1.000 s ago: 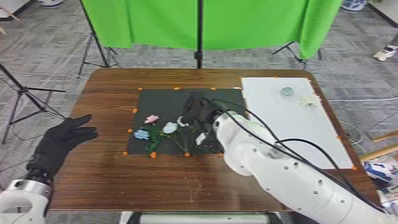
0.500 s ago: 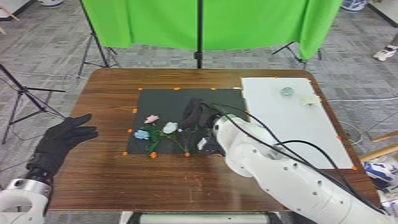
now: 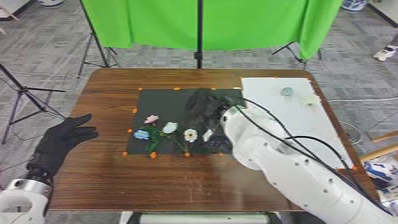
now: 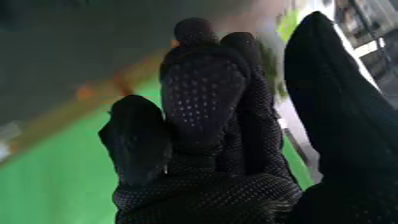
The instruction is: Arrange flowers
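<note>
In the head view, my right hand (image 3: 203,106) is over the upper right part of the black mat (image 3: 160,100). Just below and left of it lies a white flower with a yellow centre (image 3: 190,135). Farther left on the mat are a white bloom (image 3: 170,127), a pink flower (image 3: 151,119) and a blue flower (image 3: 141,134) with green stems. Another pale piece (image 3: 208,135) is beside the right arm. The right wrist view has my right hand (image 4: 209,95) open, its thumb apart from the fingers. My left hand (image 3: 66,135) stays open at the table's left edge.
A white board (image 3: 284,120) covers the right side of the brown table (image 3: 178,182). On it are a pale green flower (image 3: 287,91) and a cream flower (image 3: 309,100). A green cloth (image 3: 258,25) and dark stands are beyond the table.
My right hand and forearm have shifted to the right, after setting down the white flower with the yellow centre. The left hand has kept still.
</note>
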{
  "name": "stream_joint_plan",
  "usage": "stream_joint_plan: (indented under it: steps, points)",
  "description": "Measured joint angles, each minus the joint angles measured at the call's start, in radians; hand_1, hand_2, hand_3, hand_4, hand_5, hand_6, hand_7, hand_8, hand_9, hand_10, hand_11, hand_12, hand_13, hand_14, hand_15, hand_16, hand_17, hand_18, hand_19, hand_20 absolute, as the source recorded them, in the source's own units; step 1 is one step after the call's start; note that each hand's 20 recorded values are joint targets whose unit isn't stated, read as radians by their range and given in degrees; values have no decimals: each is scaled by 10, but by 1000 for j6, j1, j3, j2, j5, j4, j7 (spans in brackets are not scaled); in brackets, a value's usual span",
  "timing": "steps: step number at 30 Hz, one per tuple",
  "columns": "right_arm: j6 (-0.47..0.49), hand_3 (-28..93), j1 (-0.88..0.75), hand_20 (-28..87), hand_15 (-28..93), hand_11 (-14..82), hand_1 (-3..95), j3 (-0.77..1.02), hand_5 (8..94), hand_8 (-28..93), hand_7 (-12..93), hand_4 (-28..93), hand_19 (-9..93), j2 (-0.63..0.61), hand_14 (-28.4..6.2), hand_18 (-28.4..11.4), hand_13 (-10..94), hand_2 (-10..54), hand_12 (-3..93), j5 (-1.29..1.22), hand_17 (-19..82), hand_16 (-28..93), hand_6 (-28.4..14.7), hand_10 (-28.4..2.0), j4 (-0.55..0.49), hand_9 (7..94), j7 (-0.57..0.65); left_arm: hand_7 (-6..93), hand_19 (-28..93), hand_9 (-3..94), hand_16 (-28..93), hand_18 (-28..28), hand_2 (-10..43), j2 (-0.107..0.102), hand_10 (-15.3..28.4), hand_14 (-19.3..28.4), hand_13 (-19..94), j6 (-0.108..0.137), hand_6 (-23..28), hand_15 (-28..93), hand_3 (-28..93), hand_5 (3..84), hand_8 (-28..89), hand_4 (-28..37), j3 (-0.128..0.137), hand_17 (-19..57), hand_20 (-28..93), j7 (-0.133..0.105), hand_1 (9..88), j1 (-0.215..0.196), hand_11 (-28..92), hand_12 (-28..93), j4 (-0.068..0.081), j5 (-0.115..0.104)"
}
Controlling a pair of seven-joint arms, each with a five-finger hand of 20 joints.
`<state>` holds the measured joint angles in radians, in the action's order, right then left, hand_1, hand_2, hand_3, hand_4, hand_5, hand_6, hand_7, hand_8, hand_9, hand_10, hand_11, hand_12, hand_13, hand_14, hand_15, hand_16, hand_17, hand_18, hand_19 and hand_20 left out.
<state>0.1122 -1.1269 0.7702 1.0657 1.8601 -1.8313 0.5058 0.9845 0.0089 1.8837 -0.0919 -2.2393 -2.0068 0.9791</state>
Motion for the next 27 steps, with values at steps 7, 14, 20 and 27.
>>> stream_joint_plan:
  steps: [7,14,20,27]
  points:
    - [-317,641,-14,493,595,65,370,175,511,-74,102,-166,932,-129,-43,-179,836,-95,161,214,532,311,-12,-171,-121,516,1,51,188,489,-1,158,199,2,167,205,414,5,79,211,666,452,-45,-283,8,102,188,-1,158,-17,170,117,-12,0]
    - [-89,627,46,493,621,55,347,361,474,-61,84,-158,930,-209,-67,-193,793,-95,164,187,500,295,-24,-191,30,452,151,51,188,489,-1,157,198,12,167,206,413,4,79,210,666,453,-45,-283,18,102,188,-6,158,-31,170,117,-18,1]
    - [57,628,90,488,625,52,343,315,469,-61,86,-157,926,-244,-74,-200,784,-95,167,149,489,288,-23,-195,242,441,209,51,188,489,0,157,199,15,167,206,413,7,78,210,665,452,-45,-283,17,102,188,-5,158,-28,170,117,-18,2]
    - [57,633,81,483,629,53,346,235,464,-63,92,-158,926,-234,-76,-200,782,-95,170,205,487,281,-17,-194,379,442,248,51,188,488,0,157,198,18,167,206,412,5,78,208,665,452,-45,-283,17,102,188,-2,157,-29,169,117,-19,3]
